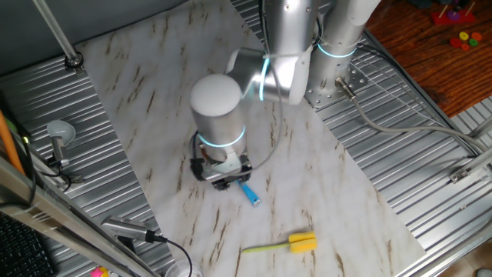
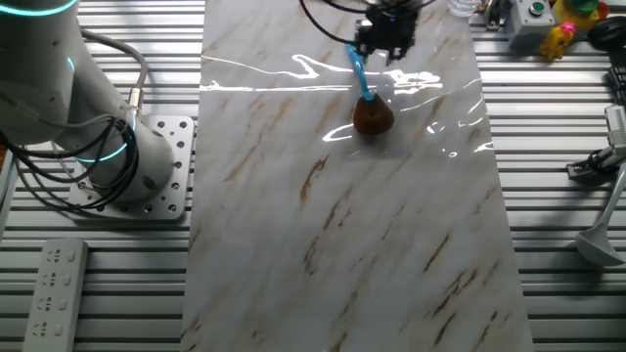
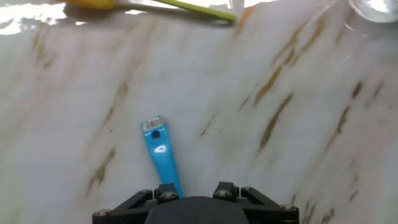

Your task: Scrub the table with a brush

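The fingers grip the brush by its blue handle, bristles on the desk just below them; pressing unevenly may twist the slim handle loose

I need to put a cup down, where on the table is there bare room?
The wide stretch of table between the brush head and the near edge is bare. It is crowded at the far end, around the gripper and the yellow brush.

Silver arm, cyan glowing rings (black gripper).
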`<state>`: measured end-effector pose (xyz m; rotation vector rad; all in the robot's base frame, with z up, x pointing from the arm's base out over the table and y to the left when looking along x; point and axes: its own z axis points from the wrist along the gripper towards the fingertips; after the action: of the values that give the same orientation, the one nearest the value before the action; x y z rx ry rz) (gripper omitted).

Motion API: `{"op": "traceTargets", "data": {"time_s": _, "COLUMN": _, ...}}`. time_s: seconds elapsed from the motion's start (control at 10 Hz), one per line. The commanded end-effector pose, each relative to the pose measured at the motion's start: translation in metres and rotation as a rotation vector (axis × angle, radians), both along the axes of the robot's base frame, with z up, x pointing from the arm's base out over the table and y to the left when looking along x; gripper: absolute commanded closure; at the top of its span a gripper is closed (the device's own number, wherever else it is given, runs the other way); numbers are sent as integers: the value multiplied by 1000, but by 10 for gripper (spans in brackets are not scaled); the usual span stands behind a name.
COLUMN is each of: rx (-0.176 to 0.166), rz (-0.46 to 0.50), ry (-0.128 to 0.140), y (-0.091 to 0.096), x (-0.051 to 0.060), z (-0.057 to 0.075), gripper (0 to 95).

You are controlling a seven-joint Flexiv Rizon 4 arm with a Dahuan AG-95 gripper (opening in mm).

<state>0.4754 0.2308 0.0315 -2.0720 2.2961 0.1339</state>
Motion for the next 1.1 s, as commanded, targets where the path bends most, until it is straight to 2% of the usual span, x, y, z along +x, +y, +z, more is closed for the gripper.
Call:
{"op": "traceTargets", "data": {"time_s": 0.1, "rx": 9, "rz": 10, "ry": 4, "y": 2, "x": -6, "z": -3, "gripper": 570}}
{"op": "traceTargets", "data": {"time_s": 0.5, "rx": 15, "rz": 9, "ry": 5, "y": 8, "x": -17, "z": -8, "gripper": 570}}
{"op": "traceTargets", "data": {"time_s": 1.1, "rx": 13, "rz": 23, "ry": -5, "y": 15, "x": -20, "z": -11, "gripper": 570}}
